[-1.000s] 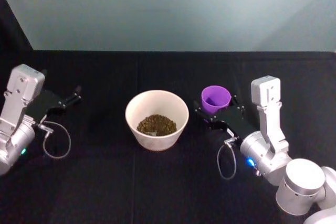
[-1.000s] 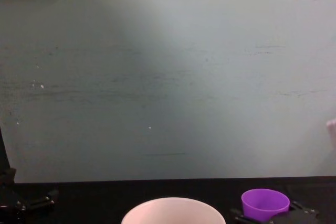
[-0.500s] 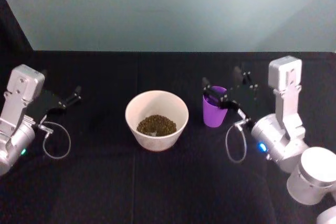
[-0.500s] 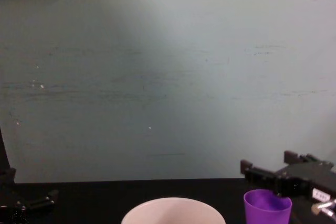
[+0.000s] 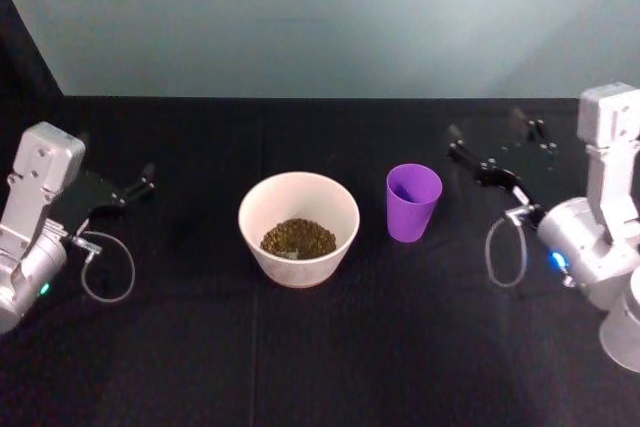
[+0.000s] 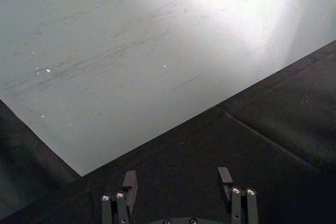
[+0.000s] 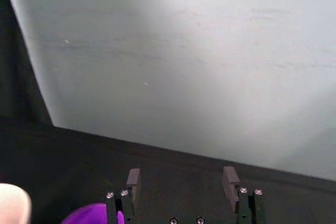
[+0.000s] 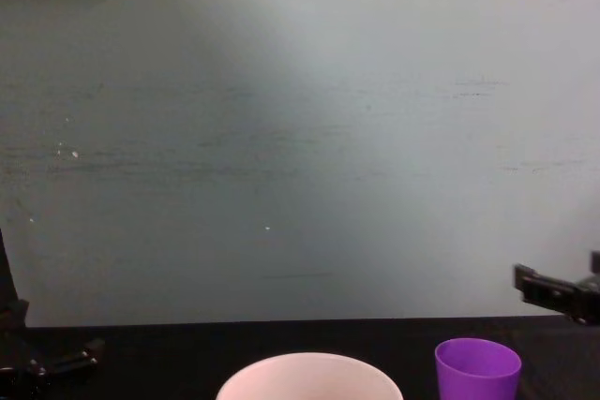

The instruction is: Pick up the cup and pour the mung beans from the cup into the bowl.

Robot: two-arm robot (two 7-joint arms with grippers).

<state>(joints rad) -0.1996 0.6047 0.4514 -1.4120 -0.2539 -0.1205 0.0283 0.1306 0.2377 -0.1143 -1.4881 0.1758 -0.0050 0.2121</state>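
The purple cup stands upright on the black table, just right of the white bowl. Mung beans lie in the bottom of the bowl. My right gripper hovers open to the right of the cup, apart from it, nothing between its fingers. The right wrist view catches the cup and the bowl's rim at its edge. From the chest, the cup sits beside the bowl, the right gripper off to the side. My left gripper rests open at the far left.
A pale green wall closes off the back of the black table. Cable loops hang by each wrist. There is bare tabletop in front of the bowl and between the bowl and the left arm.
My right gripper has let go of the cup and drawn back to the right and up. The cup now stands free on the table. The left arm has not moved.
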